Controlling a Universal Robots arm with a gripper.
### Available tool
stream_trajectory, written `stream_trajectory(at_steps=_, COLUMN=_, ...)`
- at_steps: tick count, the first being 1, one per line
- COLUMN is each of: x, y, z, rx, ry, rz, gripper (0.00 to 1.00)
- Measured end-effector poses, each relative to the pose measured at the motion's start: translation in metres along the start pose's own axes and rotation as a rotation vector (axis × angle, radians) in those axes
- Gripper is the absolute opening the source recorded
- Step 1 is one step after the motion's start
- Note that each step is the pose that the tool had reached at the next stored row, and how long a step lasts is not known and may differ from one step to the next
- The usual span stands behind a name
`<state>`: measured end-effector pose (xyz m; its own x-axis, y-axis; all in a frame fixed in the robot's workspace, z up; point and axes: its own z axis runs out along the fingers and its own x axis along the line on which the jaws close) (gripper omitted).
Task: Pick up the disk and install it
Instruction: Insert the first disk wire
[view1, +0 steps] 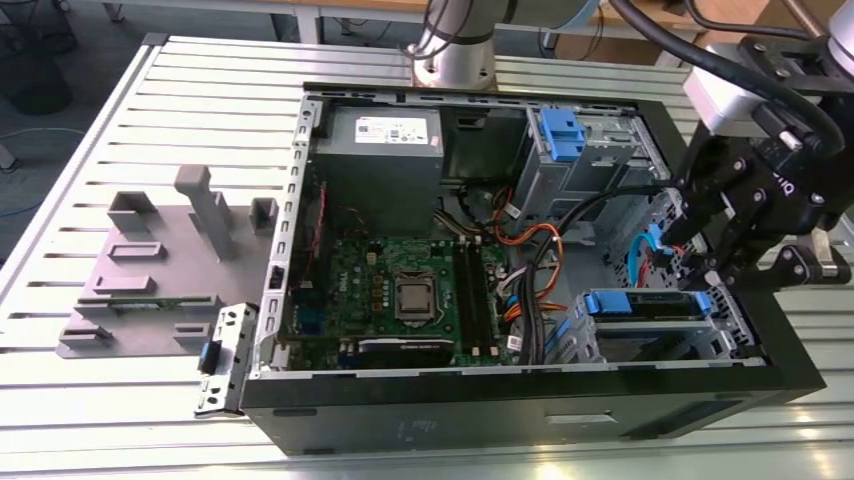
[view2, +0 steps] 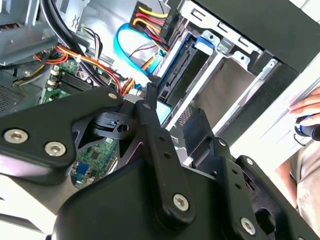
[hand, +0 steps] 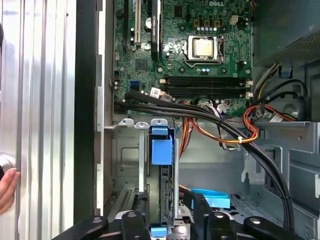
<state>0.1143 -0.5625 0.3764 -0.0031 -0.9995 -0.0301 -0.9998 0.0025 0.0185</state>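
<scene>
The disk lies slotted in the drive cage at the case's corner, on the exterior view's right, its blue carrier end facing the motherboard. In the first wrist view the disk stands edge-on with its blue tab toward the board. My gripper hangs over the disk's outer end. In both wrist views its black fingers sit on either side of the disk, spread apart with a gap; the gripper is open. Whether a finger touches the disk I cannot tell.
The open computer case lies on a slatted metal table. Inside are a grey power supply, the motherboard, black and orange cables and an upper cage with a blue latch. A grey fixture stands left. A person's hand is close by.
</scene>
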Motion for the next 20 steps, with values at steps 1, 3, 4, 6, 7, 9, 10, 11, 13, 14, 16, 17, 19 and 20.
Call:
stream_trajectory(at_steps=1, x=-0.0014, y=-0.0004, z=0.0001, rx=0.0, ry=0.0, rz=0.0, gripper=0.48)
stream_trajectory(at_steps=3, x=-0.0046, y=-0.0009, z=0.0005, rx=0.0, ry=0.0, rz=0.0, gripper=0.48)
stream_trajectory(at_steps=4, x=-0.006, y=-0.0009, z=0.0011, rx=0.0, ry=0.0, rz=0.0, gripper=0.48)
stream_trajectory(at_steps=6, x=-0.0086, y=-0.0011, z=0.0028, rx=0.0, ry=-0.0001, rz=0.0, gripper=0.48)
stream_trajectory(at_steps=7, x=-0.0097, y=-0.0012, z=0.0038, rx=0.0, ry=0.0, rz=0.0, gripper=0.48)
stream_trajectory(at_steps=9, x=-0.0112, y=-0.0013, z=0.0058, rx=0.0, ry=0.0002, rz=0.0, gripper=0.48)
stream_trajectory(at_steps=10, x=-0.0117, y=-0.0015, z=0.0069, rx=0.0, ry=0.0004, rz=0.0, gripper=0.48)
stream_trajectory(at_steps=11, x=-0.012, y=-0.0017, z=0.008, rx=0.0, ry=0.0003, rz=0.0, gripper=0.48)
stream_trajectory(at_steps=13, x=-0.0128, y=-0.0023, z=0.0099, rx=0.0, ry=0.001, rz=0.0, gripper=0.48)
stream_trajectory(at_steps=14, x=-0.013, y=-0.0028, z=0.0106, rx=0.0, ry=0.0015, rz=0.0, gripper=0.48)
stream_trajectory(at_steps=16, x=-0.013, y=-0.004, z=0.0117, rx=0.0, ry=0.0026, rz=0.0, gripper=0.48)
stream_trajectory(at_steps=17, x=-0.013, y=-0.0047, z=0.0122, rx=0.0, ry=0.003, rz=0.0, gripper=0.48)
stream_trajectory(at_steps=19, x=-0.0129, y=-0.0062, z=0.0131, rx=0.0, ry=0.0037, rz=0.0, gripper=0.48)
stream_trajectory(at_steps=20, x=-0.0129, y=-0.007, z=0.0133, rx=0.0, ry=0.0042, rz=0.0, gripper=0.48)
